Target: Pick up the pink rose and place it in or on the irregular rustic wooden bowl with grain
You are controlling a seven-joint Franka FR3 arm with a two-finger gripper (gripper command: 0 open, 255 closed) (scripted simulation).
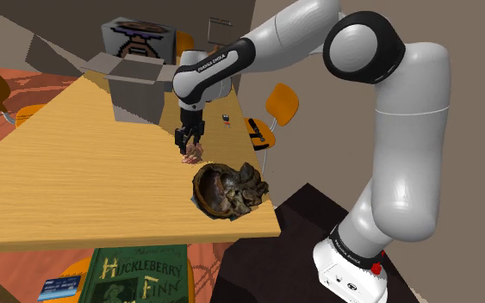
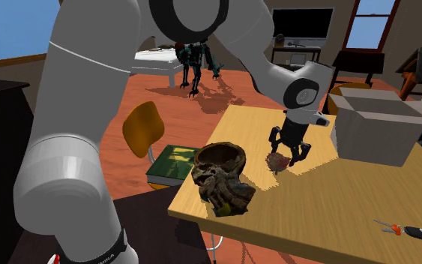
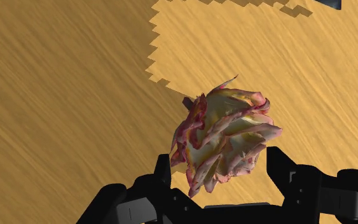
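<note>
Gripper: all-black two-finger gripper [image 3: 222, 175], fingers spread wide, one on each side of the rose; outer petals reach both fingertips [image 3: 164, 168], but no firm clasp shows.
Rose: pink-and-cream rose with ragged, red-edged petals [image 3: 225, 143], lying on the table between the fingers, just beside the bowl.
Bowl: dark brown, gnarled, irregular wooden bowl [image 1: 227, 191], near the table corner closest to the stand, its hollow showing in the second exterior view [image 2: 220, 159].
Table: light wooden table with streaked grain [image 1: 77, 172]; the arm's shadow falls across part of it.
Box: grey cardboard box with open flaps [image 1: 137, 82], standing on the table beyond the gripper.
Keys: small black fob with keys [image 2: 408, 230], on the table, well apart from the rose.
Other items: green "Huckleberry Finn" book [image 1: 141, 275] and a blue card [image 1: 59, 287], beside the table.
Chairs: orange-backed chair [image 1: 281, 103] at the table's far side.
Room: red-brown floor; dark legged figure [image 2: 194, 60] and a black screen [image 2: 303, 22] far back.
Arm: white arm with dark joints [image 1: 387, 155], rising from the black stand [image 1: 292, 232], bent over the table, hand pointing straight down.
</note>
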